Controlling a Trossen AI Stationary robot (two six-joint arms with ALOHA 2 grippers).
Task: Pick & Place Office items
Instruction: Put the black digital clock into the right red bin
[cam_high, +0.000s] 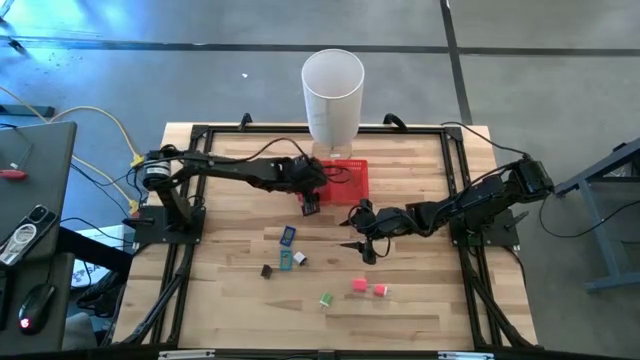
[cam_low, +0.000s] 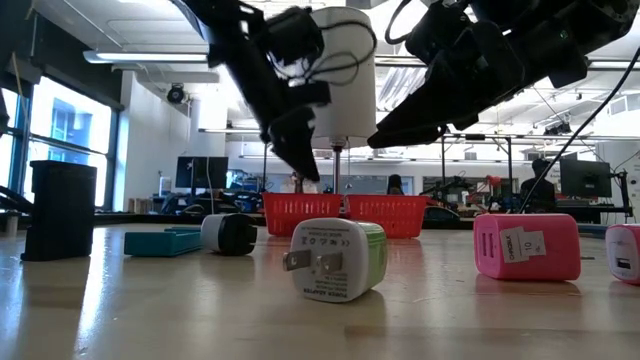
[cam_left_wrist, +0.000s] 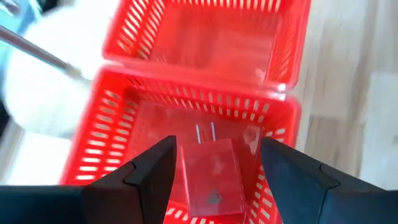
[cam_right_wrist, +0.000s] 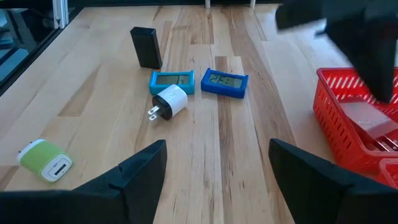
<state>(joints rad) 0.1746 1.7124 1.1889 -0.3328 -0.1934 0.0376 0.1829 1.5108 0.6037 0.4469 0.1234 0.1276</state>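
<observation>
High view first: the left arm reaches from the table's left edge across to the red tray (cam_high: 355, 180), its left gripper (cam_high: 310, 203) hanging at the tray's near left corner. The right arm comes in from the right, bent low, and the right gripper (cam_high: 362, 242) hovers over bare wood just in front of the tray.

On the table, left to right: a dark block (cam_high: 267, 271), a blue piece (cam_high: 288, 236), two small pieces side by side, one blue (cam_high: 285, 261) and one white (cam_high: 299, 258), a green-white plug (cam_high: 326, 299), and a pink pair (cam_high: 369, 287).

Left wrist view gives what the overhead cannot: the left fingers (cam_left_wrist: 152, 177) stand apart over the tray's nearer compartment, and a see-through plug (cam_left_wrist: 210, 174) lies on the mesh between them, touching neither.

Right wrist view: the right fingers (cam_right_wrist: 146, 165) are spread wide with nothing between them, only wood. Beyond lie the green-white plug (cam_right_wrist: 43, 159), the white plug (cam_right_wrist: 168, 102), two flat blue pieces (cam_right_wrist: 198, 81) and the dark block (cam_right_wrist: 145, 47), upright.

Low view shows both grippers off the tabletop, and the white bin (cam_low: 345, 70) behind the tray.
</observation>
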